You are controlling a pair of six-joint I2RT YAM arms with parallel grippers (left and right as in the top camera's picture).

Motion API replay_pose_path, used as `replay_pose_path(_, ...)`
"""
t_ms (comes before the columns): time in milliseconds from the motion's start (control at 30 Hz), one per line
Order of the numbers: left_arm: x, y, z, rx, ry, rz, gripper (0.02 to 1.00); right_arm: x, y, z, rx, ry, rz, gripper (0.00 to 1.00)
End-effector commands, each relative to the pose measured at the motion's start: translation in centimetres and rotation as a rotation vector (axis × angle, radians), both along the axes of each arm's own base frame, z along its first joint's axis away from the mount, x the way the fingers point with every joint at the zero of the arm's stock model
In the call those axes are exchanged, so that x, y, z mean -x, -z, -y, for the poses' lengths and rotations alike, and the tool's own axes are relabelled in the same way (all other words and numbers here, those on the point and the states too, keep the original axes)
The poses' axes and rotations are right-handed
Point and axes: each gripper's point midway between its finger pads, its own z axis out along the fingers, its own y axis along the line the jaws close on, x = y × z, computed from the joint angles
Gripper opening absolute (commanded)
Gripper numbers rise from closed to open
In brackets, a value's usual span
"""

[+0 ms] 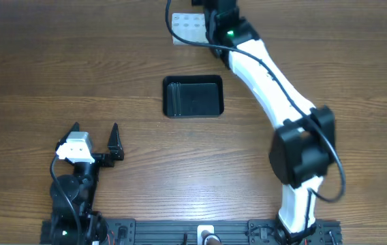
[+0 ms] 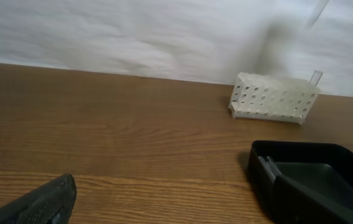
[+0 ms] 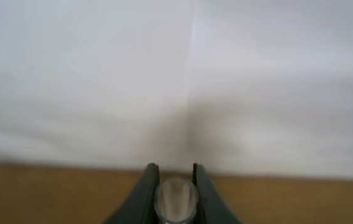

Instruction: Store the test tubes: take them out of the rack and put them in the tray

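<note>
Tube [image 3: 176, 200], clear and round, in pinch of right tool [image 3: 174, 172]; left tool [image 1: 95, 128] wide apart; black rectangular tray [image 1: 200, 99]

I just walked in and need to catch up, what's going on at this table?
The right gripper is shut on a clear test tube, held up near the white rack at the table's far edge. A second tube stands in the rack. The left gripper rests open near its base, holding nothing. The black tray sits mid-table.
</note>
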Motion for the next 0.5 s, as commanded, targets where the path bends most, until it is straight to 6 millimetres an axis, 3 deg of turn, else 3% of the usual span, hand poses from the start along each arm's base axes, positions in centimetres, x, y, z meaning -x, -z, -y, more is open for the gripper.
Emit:
replay_pose_path(33, 0.0, 0.2, 0.0, -0.010, 0.007, -0.002, 1.000, 4.0, -4.2, -0.2, -0.028, -0.011, -0.040, 0.082)
replay_pose_path(133, 0.0, 0.2, 0.0, -0.010, 0.007, -0.002, 1.000, 6.1, -1.4, -1.0, -0.070, -0.035, -0.194, 0.053)
replay_pose_path(333, 0.0, 0.2, 0.0, -0.010, 0.007, -0.002, 0.996, 10.2, 7.9, -4.1, -0.113, -0.203, -0.590, 0.045)
replay_pose_path(500, 0.0, 0.2, 0.0, -0.010, 0.007, -0.002, 0.998, 12.7, 14.7, -4.3, -0.077, -0.230, -0.836, 0.053)
